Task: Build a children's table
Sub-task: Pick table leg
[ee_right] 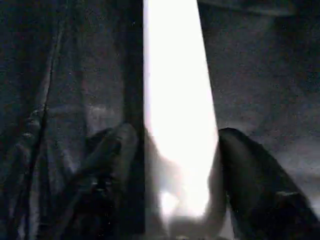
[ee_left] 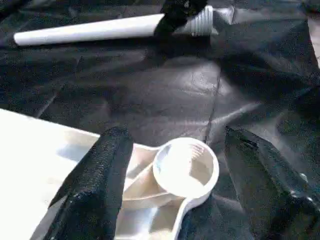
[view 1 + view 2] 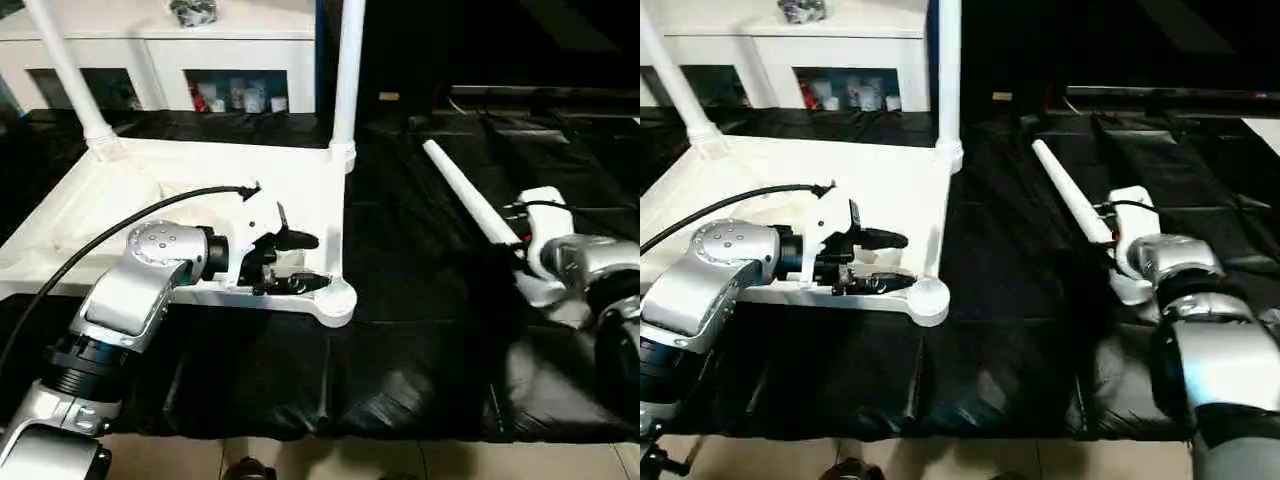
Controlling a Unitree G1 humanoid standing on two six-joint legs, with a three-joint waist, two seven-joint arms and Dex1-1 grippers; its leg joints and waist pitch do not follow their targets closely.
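The white tabletop (image 3: 120,190) lies underside up on the black mat. One leg (image 3: 348,70) stands upright in its far right socket, and another (image 3: 65,65) leans in the far left one. My left gripper (image 3: 312,262) is open at the near right corner, its fingers (image 2: 107,165) either side of the empty socket (image 2: 186,167). A loose leg (image 3: 465,195) lies on the mat to the right. My right gripper (image 1: 172,135) sits over its near end, open, with a finger (image 1: 245,170) on each side and a thin dark gap on one side.
A white cabinet (image 3: 160,50) with glass doors stands behind the tabletop. The black mat (image 3: 400,330) is creased and ends at a strip of pale floor (image 3: 350,460) in front. A black cable (image 3: 100,235) arcs over my left forearm.
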